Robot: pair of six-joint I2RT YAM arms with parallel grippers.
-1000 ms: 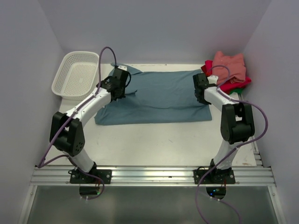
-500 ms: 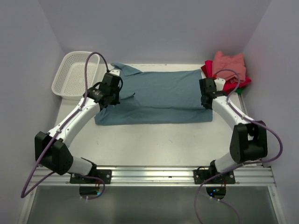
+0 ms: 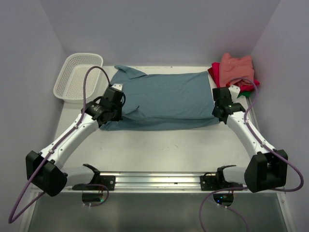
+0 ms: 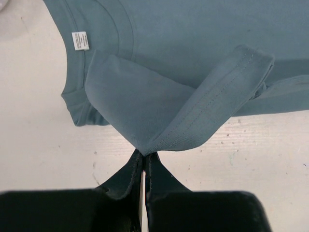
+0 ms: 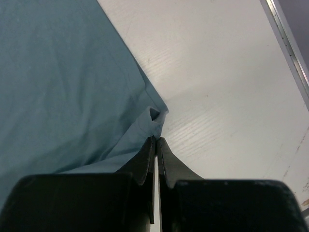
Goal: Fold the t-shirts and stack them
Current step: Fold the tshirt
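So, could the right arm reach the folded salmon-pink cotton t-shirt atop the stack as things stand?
Probably yes for distance: the salmon-pink t-shirt lies close beyond the right gripper, nothing between. But that gripper is shut on a corner of the teal-blue t-shirt.

A: Any writing to read here?
B: Only a small white tag (image 4: pixel 80 40) sewn inside the neck of the teal tee (image 4: pixel 203 43). It bears faint print, too small to make out.
A: Anywhere else?
B: No legible text in any view.
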